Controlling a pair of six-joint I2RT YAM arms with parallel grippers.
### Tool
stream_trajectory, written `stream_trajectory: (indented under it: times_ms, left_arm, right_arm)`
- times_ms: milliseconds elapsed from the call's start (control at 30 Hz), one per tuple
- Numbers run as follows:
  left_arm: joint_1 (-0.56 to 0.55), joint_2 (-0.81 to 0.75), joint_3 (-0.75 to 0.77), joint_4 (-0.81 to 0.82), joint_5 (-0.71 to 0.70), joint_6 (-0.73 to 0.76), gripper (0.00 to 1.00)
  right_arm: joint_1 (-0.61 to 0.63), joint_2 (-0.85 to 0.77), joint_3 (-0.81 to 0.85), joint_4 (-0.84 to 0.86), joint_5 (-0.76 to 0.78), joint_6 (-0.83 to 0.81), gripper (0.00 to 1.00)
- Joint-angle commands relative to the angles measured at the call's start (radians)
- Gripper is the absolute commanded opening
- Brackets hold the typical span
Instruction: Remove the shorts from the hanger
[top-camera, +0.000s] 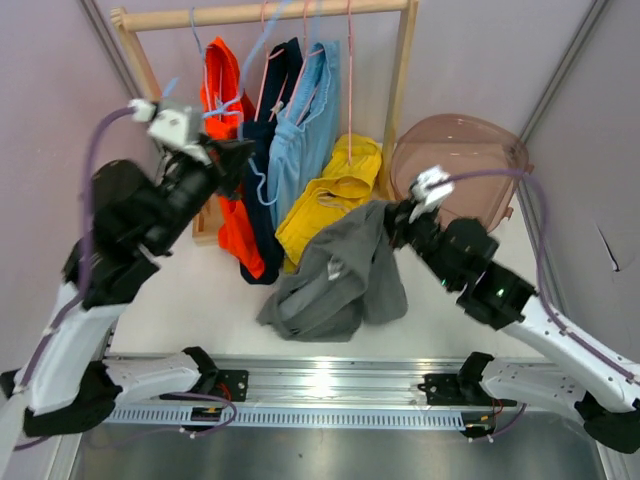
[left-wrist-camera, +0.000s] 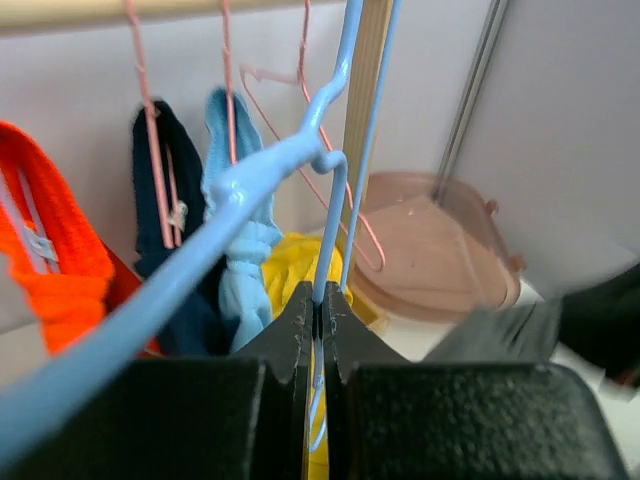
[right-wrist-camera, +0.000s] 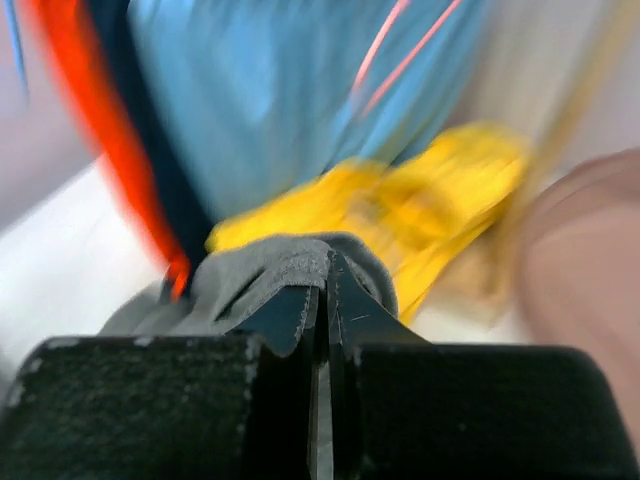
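- Left gripper (left-wrist-camera: 318, 312) clenched a light-blue hanger (left-wrist-camera: 240, 185) below the wooden rail (top-camera: 270, 13).
- Right gripper (right-wrist-camera: 322, 300) grasped grey shorts (top-camera: 340, 275), their bulk resting on the white table (top-camera: 200, 290).

I note the rack (top-camera: 260, 14) as pale natural wood. Hung on it, from its left post inward: orange shorts (top-camera: 225, 90), navy shorts (top-camera: 265, 150), light blue shorts (top-camera: 305, 130), all plain. At its right post's foot: plain yellow shorts (top-camera: 335, 195). In front of the rack: plain grey shorts (top-camera: 340, 275), white label (top-camera: 333, 268). Right of the rack: basket (top-camera: 460, 160), translucent brownish pink. On the rack: pink hangers (left-wrist-camera: 228, 90) and a light blue hanger (left-wrist-camera: 250, 185). Surface (top-camera: 200, 290) white. My left claw (left-wrist-camera: 318, 315) and right claw (right-wrist-camera: 322, 300) are black.
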Motion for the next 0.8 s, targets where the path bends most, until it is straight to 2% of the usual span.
stream_trajectory:
  times_ms: [0,67,100,167,200,267,300,400,433,500,533,567,667,767]
  left_arm:
    - [0.002,0.065,-0.02,-0.093,0.003,-0.022,0.0]
    - [0.0,0.029,-0.083,-0.07,0.034,-0.059,0.0]
    - [0.0,-0.029,-0.191,-0.041,0.045,-0.072,0.0]
    - [0.0,-0.077,-0.264,-0.033,0.059,-0.092,0.0]
    - [0.0,-0.112,-0.28,-0.036,0.057,-0.1,0.0]
    - [0.0,-0.137,-0.33,-0.052,0.063,-0.115,0.0]
    - [0.002,-0.157,-0.346,-0.053,0.069,-0.129,0.0]
    - [0.0,-0.175,-0.401,-0.044,0.095,-0.152,0.0]
    - [0.0,-0.186,-0.425,-0.036,0.1,-0.166,0.0]
    - [0.0,-0.195,-0.461,-0.007,0.115,-0.172,0.0]
    - [0.0,-0.203,-0.482,0.003,0.115,-0.177,0.0]
    - [-0.001,-0.203,-0.501,0.013,0.12,-0.178,0.0]
    - [-0.001,-0.185,-0.518,0.033,0.128,-0.178,0.0]
    - [-0.001,-0.168,-0.535,0.053,0.14,-0.177,0.0]
  right_arm:
    - [-0.165,0.048,0.336,0.095,0.101,-0.137,0.0]
    - [-0.294,0.159,0.483,0.023,0.048,-0.127,0.0]
    - [-0.434,0.204,0.639,0.003,-0.028,-0.09,0.0]
    - [-0.556,0.349,0.798,-0.027,-0.086,-0.068,0.0]
    - [-0.652,0.405,0.967,-0.033,-0.101,-0.059,0.0]
    - [-0.745,0.52,1.158,-0.066,-0.159,-0.027,0.0]
    - [-0.821,0.645,1.349,-0.086,-0.169,0.016,0.0]
    - [-0.906,0.863,1.559,-0.093,-0.238,0.068,0.0]
    - [-0.934,0.895,1.582,-0.079,-0.247,0.096,0.0]
    - [-0.981,0.93,1.512,-0.042,-0.29,0.138,0.0]
    - [-0.995,0.939,1.457,0.003,-0.304,0.16,0.0]
    - [-1.009,0.94,1.329,0.036,-0.361,0.195,0.0]
    - [-1.002,0.958,1.141,0.122,-0.397,0.206,0.0]
    - [-1.0,1.028,1.098,0.122,-0.466,0.217,0.0]
